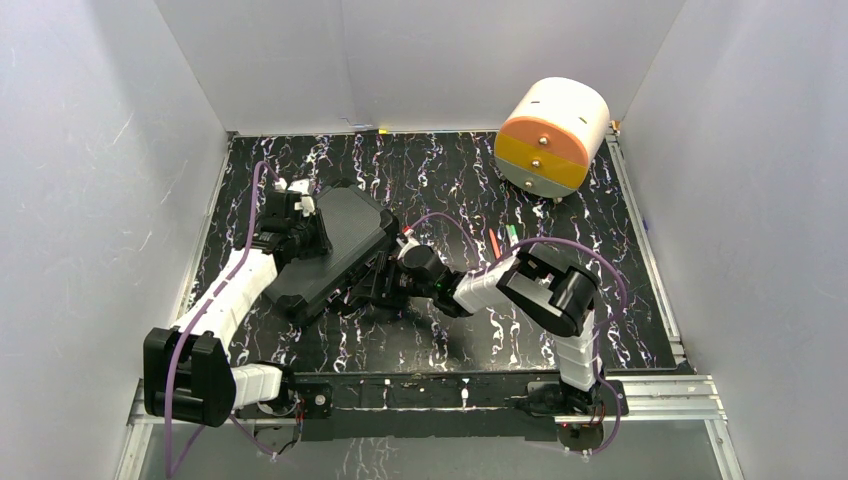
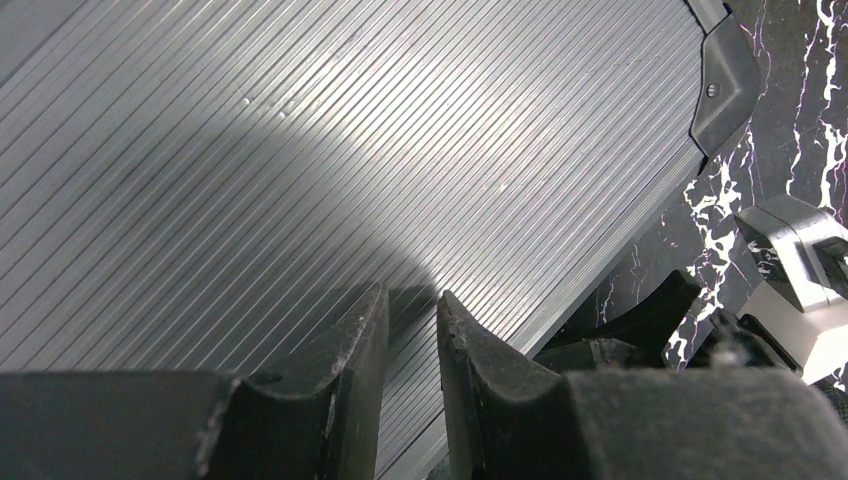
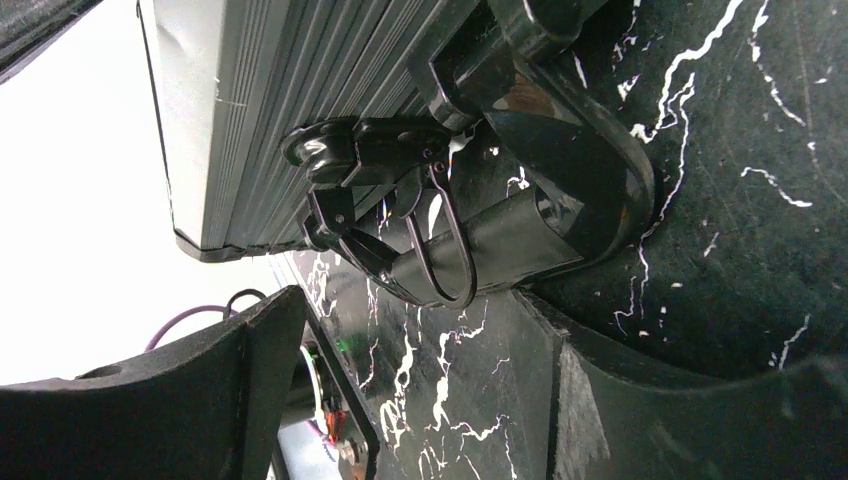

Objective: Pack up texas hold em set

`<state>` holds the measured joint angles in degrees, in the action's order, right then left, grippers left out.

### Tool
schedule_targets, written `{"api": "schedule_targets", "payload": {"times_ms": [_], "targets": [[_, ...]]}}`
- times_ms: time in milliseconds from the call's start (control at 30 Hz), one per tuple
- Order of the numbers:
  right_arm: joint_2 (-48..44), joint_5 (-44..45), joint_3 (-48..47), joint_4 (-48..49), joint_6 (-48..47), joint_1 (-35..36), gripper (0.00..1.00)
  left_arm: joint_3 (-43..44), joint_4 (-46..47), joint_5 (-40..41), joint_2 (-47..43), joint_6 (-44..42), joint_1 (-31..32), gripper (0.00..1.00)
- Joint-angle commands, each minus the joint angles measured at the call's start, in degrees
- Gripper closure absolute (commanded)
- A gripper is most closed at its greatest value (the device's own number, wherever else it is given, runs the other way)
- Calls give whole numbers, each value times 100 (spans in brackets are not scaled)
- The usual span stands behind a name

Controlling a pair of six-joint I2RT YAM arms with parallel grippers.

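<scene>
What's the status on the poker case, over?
Left gripper narrowly open, empty, over the lid. Right gripper open at the latch. Case closed. Nothing blocking; pens lie clear.

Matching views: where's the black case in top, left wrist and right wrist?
Top external: case lies left of centre on the table.
Left wrist: case fills most of the frame as a ribbed surface.
Right wrist: case runs along the top, its latch hanging below.
Shared landmark: the black white-veined tabletop, seen at the right edge in the left wrist view and on the right in the right wrist view.
</scene>
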<state>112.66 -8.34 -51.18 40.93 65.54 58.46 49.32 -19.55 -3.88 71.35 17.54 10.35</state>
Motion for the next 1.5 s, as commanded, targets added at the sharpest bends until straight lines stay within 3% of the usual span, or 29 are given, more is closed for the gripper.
{"api": "schedule_targets", "payload": {"times_ms": [0, 667, 1267, 1467], "targets": [[-23, -209, -244, 771, -141, 8, 21, -368, -576, 45, 224, -119, 32, 76], [-611, -95, -423, 221, -412, 8, 40, -432, -550, 54, 271, -150, 30, 76], [-156, -114, -1012, -208, -912, -1, 37, -408, -515, 19, 336, -181, 33, 76], [-446, 7, -1020, -618, -1175, -14, 36, -410, -523, 54, 309, -190, 30, 76]]}}
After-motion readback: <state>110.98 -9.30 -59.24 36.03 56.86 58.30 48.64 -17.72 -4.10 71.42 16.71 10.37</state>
